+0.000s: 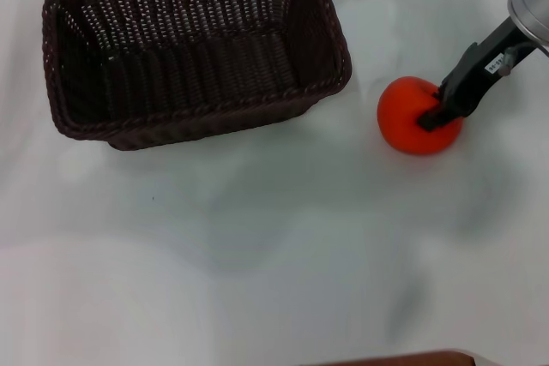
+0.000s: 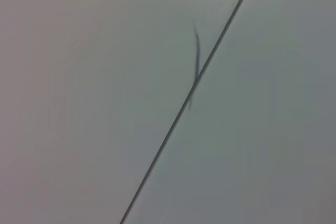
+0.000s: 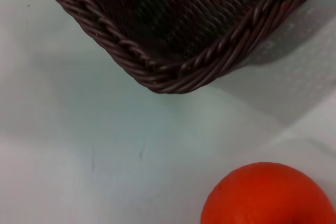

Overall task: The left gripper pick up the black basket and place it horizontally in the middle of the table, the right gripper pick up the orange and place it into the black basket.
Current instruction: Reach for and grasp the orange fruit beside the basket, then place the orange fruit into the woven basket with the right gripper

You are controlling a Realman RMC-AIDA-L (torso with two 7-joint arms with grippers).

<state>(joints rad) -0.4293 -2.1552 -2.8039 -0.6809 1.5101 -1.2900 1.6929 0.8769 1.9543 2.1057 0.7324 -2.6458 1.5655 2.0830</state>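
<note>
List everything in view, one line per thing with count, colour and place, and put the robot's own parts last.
black basket: one, very dark brown-black woven, empty, standing open side up on the left and middle of the far part of the table.
orange: one, red-orange, on the table to the right of the basket, apart from it.
table: one, glossy white to pale grey, under everything; a thin dark line runs across it in the left wrist view.
brown edge: one, a sliver at the near edge of the head view; what it is cannot be told.
right end effector: one, black with a small white label on a grey body, reaching in from the upper right, fingertips at the orange's right side.
left end effector: not in view.
</note>
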